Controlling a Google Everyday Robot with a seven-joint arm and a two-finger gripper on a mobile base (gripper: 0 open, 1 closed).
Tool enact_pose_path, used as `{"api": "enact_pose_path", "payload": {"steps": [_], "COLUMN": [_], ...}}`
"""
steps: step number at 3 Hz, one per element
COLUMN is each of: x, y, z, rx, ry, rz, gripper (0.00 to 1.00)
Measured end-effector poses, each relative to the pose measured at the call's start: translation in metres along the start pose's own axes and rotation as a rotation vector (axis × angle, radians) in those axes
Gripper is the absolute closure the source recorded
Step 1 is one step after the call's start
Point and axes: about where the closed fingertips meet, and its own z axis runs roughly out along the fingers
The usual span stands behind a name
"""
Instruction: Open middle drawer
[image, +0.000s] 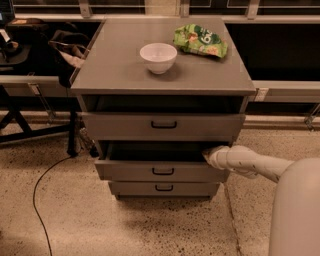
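Observation:
The grey cabinet (120, 75) has three drawers. The middle drawer (125, 171), with a small black loop handle (163, 171) at its centre, is pulled partly out and its dark interior shows behind the front. My gripper (209, 155) is at the end of the white arm (250, 164) that reaches in from the right. It sits at the right top edge of the middle drawer's front, partly inside the opening. The top drawer (115, 126) and the bottom drawer (130, 188) are further in.
A white bowl (158, 56) and a green snack bag (200, 40) lie on the cabinet top. A black cable (40, 190) runs over the speckled floor at the left. Dark stands and bags (65, 45) are behind at the left. My white body (297, 210) fills the lower right.

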Motion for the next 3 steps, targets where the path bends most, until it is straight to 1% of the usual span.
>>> {"api": "enact_pose_path", "payload": {"steps": [1, 2, 3], "x": [0.013, 0.027, 0.043], "y": [0.004, 0.004, 0.030], "z": [-0.013, -0.051, -0.085], "rx": [-0.058, -0.148, -0.318], "ry": [0.073, 0.170, 0.259], "rz": [0.012, -0.002, -0.021], "gripper": [1.00, 1.00, 1.00]}}
